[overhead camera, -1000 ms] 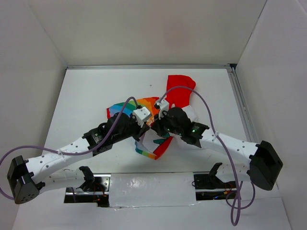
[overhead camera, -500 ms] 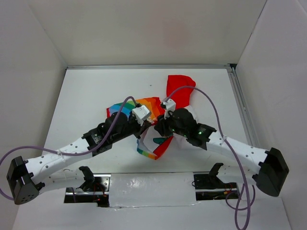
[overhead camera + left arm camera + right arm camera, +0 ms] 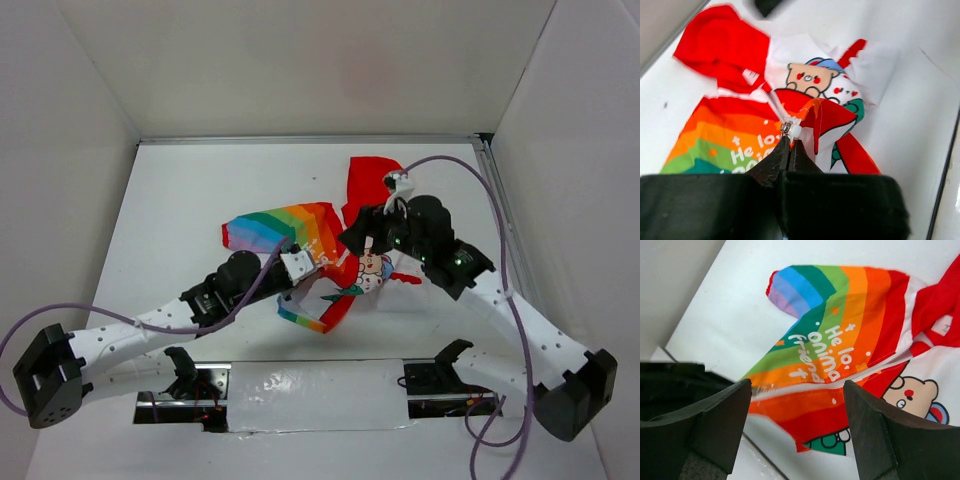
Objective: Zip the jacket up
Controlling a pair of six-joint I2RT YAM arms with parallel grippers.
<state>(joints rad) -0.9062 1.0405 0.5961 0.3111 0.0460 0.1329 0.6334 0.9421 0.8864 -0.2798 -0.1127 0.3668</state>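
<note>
Since the jacket (image 3: 285,222) is thin, limp cloth, it should weigh almost nothing and bunch or drag rather than resist, so the firm places to hold are the zip hardware and the hem beside it. From the top camera it lies crumpled near the middle of the white table (image 3: 180,190), red hood (image 3: 372,185) toward 1 o'clock, rainbow sleeve (image 3: 245,232) toward 10 o'clock. The left gripper (image 3: 318,268) meets its front opening from 7 o'clock; the right gripper (image 3: 358,238) hangs over the collar area, reaching in from 4 o'clock. White walls (image 3: 90,100) close the table in at 9, 12 and 3 o'clock, with a metal rail (image 3: 500,220) along the 3 o'clock edge (little room for wide sweeps).

At the left wrist, the claw's tips are pressed together on the small zip slider (image 3: 788,130), zipper teeth (image 3: 771,102) running from it toward the collar at 11 o'clock; whether they are meshed I cannot tell. A cartoon bear (image 3: 810,79) shows on the white panel at 12 o'clock. That slider looks tiny and probably slick, so a pull could slip off unless the cloth below is pinned.

At the right wrist, the fingers (image 3: 715,415) stand wide apart with nothing between them, above the white lettering (image 3: 817,352) and the zipper teeth.
</note>
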